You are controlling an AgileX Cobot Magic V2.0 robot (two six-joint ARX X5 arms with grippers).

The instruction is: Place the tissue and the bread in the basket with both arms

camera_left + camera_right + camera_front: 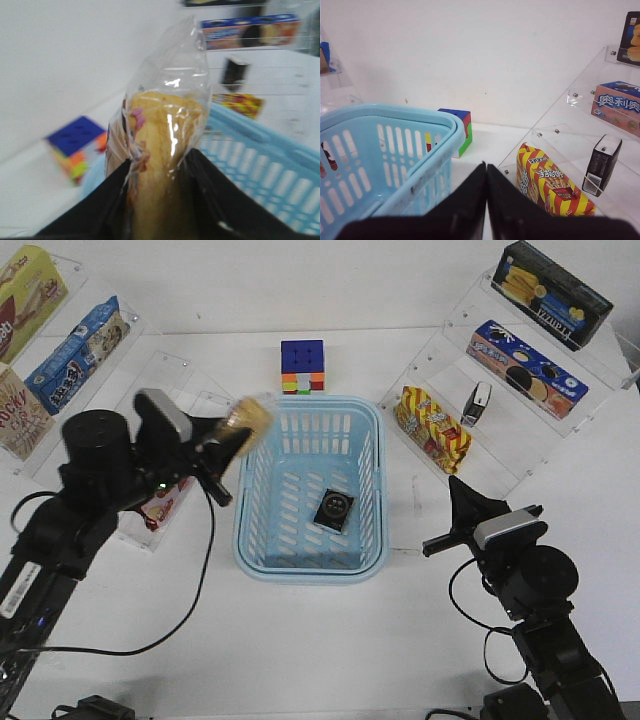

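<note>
Gripping the bread (247,418) by its near end, long axis pointing away from the fingers, left gripper (226,437) hovers over the basket (262,563) left-far rim; basket interior lies right and below; tissue (334,510) already inside; right gripper (458,490) closed, empty, right of basket.

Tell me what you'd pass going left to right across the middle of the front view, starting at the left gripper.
left gripper → bread held in it → basket with the tissue inside → red-and-yellow snack packet → small black packet on the right shelf.
</note>
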